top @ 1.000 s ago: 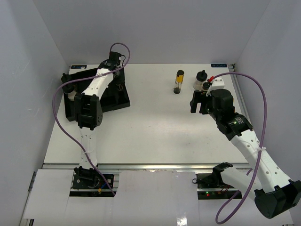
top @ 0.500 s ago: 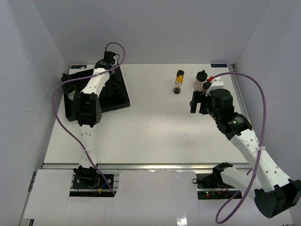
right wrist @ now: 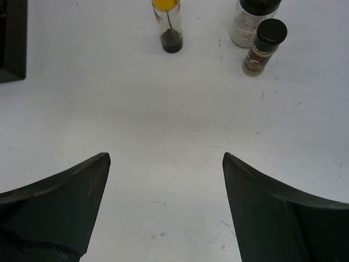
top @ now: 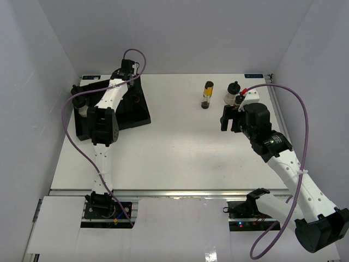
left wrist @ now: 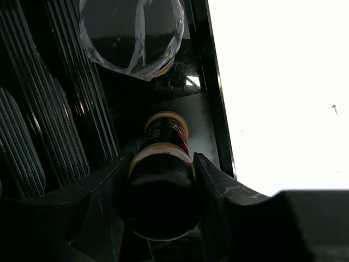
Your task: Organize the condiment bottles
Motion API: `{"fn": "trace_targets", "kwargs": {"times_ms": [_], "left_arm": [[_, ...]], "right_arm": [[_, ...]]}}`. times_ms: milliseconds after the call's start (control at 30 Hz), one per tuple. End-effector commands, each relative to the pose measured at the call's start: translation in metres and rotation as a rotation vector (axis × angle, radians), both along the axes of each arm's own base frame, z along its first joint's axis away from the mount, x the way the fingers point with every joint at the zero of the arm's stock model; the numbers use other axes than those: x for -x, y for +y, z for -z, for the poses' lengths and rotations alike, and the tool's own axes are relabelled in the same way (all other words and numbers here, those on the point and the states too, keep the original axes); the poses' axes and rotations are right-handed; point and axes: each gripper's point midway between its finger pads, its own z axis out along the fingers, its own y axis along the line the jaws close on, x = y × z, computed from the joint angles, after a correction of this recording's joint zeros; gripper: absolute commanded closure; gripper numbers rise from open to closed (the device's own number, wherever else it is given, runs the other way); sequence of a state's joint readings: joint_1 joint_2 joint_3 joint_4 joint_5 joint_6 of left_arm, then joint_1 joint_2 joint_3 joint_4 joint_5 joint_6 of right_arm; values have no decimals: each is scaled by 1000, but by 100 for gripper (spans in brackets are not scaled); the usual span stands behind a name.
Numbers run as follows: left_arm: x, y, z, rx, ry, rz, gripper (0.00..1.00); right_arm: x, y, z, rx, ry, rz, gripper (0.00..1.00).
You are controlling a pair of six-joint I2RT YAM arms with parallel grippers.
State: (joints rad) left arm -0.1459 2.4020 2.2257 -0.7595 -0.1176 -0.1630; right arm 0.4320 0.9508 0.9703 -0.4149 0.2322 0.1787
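Observation:
My left gripper (left wrist: pixel 162 159) is opening around the black cap of a small jar (left wrist: pixel 165 134) with dark contents and a red label. The jar stands upright in the black ribbed tray (left wrist: pixel 65 109) by the tray's right wall. In the top view this gripper (top: pixel 133 93) is over the tray's back right part. A clear jar (left wrist: pixel 131 33) stands further in. My right gripper (right wrist: pixel 163 164) is open and empty above the table (top: pixel 229 117). Ahead of it stand a slim bottle with a yellow band (right wrist: pixel 168 27), a pale jar (right wrist: pixel 251 19) and a small brown jar (right wrist: pixel 263 49).
The black tray (top: pixel 143 117) lies at the back left of the table. Another jar with a black cap (top: pixel 79 103) stands at its left end. The slim bottle (top: pixel 208 95) and two jars (top: pixel 234 94) stand at the back right. Grey walls close in three sides.
My left gripper has shifted a little back and left over the tray, then held still. The right arm has not moved.

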Motion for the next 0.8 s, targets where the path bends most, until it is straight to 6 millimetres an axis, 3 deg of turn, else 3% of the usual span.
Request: {"fn": "trace_targets", "kwargs": {"times_ms": [0,133,367,567,667,767], "left_arm": [[-5,0,-9,13,-27,6,32],[-4,2,-19,6,-41,-3,22],[2,3,-48,16,-71,-12,16],[21,0,-96,50,-131,-2,3],[37,-2,-116,68,-154,11,2],[60,-14,-151,115,-202,41,2]], "right_arm": [[-7,1,-22,-24,-74,0,10],[-5,1,-22,-25,-76,0,10],[-5,0,-20,-20,-72,3,10],[-7,2,-21,-18,-46,1,10],[-10,2,-33,-38,-67,16,10],[-21,4,-41,-53,-66,43,10]]}}
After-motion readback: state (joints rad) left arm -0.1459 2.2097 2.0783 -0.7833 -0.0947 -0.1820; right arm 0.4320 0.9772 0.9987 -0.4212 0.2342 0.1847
